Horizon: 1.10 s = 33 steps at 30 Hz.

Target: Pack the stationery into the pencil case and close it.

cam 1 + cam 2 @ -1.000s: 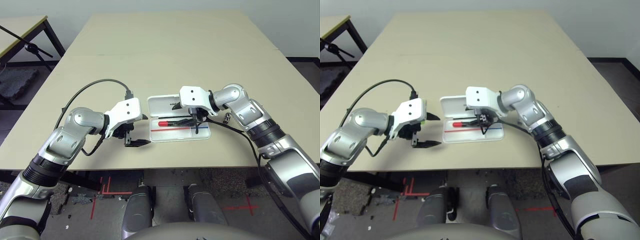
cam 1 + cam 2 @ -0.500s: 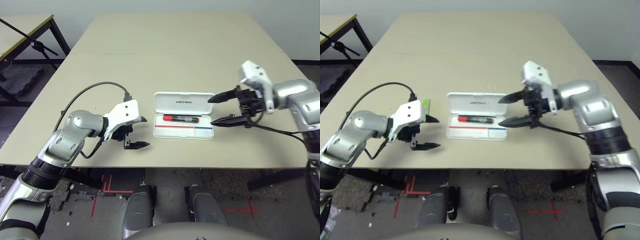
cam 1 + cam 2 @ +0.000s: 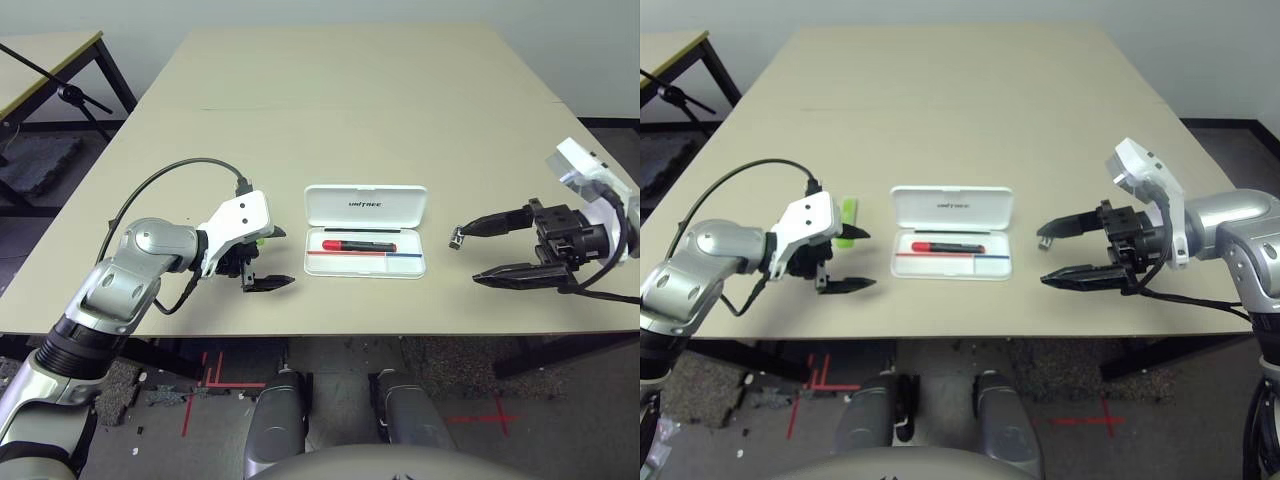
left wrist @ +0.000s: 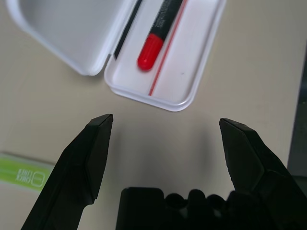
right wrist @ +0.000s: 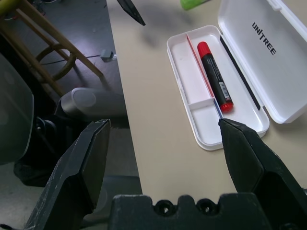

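With the red marker (image 5: 216,76) lying in the tray of the open pencil case (image 3: 364,263), the step in hand looks to be fetching the remaining stationery; the small metal piece (image 3: 457,238) lies on the table to the case's right, just beside a fingertip of the right gripper (image 3: 476,252), whose fingers are spread and empty; the green highlighter (image 3: 849,218) lies beside the left gripper (image 3: 872,260), also spread wide; the next move likely calls for lining the left gripper up on the highlighter before pinching.
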Tool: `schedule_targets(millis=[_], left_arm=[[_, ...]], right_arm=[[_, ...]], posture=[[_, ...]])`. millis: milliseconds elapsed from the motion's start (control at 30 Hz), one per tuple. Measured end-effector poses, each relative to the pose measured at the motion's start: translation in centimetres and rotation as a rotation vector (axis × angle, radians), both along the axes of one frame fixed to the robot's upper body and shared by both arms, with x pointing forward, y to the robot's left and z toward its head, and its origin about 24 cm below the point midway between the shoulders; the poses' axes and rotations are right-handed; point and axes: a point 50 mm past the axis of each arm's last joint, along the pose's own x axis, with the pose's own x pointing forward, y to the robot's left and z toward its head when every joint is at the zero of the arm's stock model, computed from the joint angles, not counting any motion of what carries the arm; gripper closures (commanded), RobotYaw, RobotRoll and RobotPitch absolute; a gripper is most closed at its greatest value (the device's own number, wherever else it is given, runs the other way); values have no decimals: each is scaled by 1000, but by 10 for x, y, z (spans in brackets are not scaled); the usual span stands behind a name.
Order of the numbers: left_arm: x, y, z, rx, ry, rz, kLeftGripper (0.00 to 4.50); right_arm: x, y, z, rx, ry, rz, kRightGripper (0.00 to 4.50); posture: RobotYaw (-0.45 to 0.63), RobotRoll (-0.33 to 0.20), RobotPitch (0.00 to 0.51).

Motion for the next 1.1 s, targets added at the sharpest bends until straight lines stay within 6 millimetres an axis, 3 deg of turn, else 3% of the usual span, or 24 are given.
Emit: schedule_targets(millis=[267,367,533,767,1100], left_arm=[[22,8,10,-111,-8,355,0],[26,18,5,-138,29,542,0],[31,15,-4,-181,102,751,0],[41,2,-15,-235,114,941,0],[53,4,-31,-243,90,1120,0]], right_arm=[[4,3,-4,-7,-42,-24,33],[4,2,-6,-15,-46,-31,33],[5,5,-14,-18,-24,-19,33],[5,5,-15,-32,-27,-17,33],[5,8,-16,-17,-19,-20,33]], posture=[[-61,0,94],[-60,0,91],[-60,0,90],[-70,0,91],[-88,0,93]])
